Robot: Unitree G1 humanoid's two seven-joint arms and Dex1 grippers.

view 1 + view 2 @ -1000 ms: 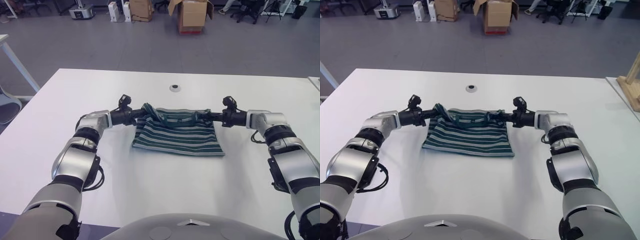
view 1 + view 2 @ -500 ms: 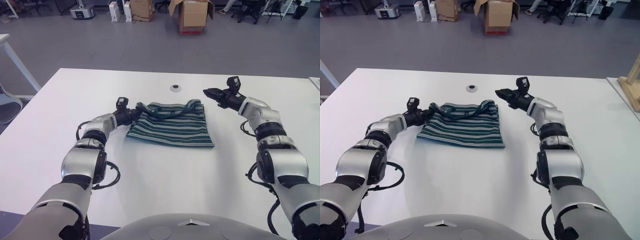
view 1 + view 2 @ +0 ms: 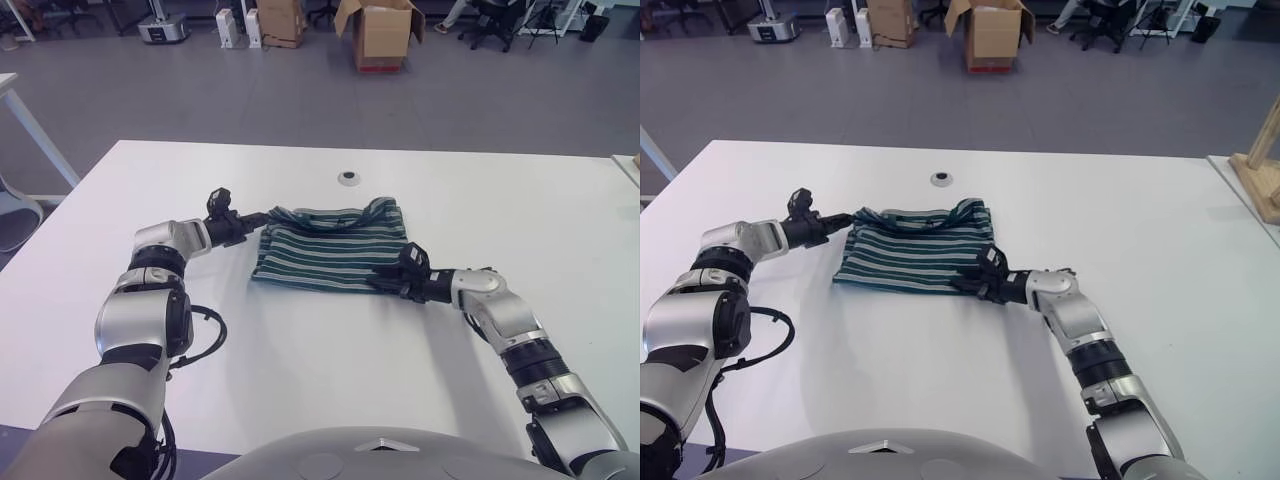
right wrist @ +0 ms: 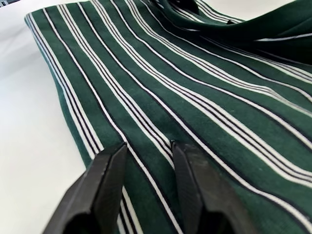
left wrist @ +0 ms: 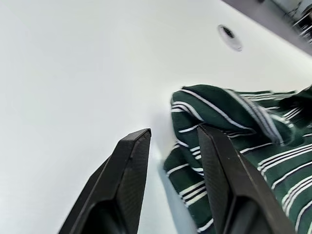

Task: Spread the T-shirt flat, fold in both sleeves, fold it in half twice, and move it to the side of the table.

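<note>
The folded T-shirt point(image 3: 335, 250) lies centrally on the counter point(image 3: 300, 380), nearer its far edge. The left end effector point(image 3: 252, 219), apart, is at its far-left corner; the right end effector point(image 3: 383, 279), apart, at its near-right corner. Better to clamp all layers before sliding

You have wide bare table point(image 3: 300, 370) in front of the T-shirt point(image 3: 335, 250) and out to both sides. The left gripper point(image 3: 262, 217) blocks the shirt's far left corner, and the right gripper point(image 3: 380, 279) blocks its near right corner. Behind the shirt, a small round cap point(image 3: 348, 178) sits in the table.
</note>
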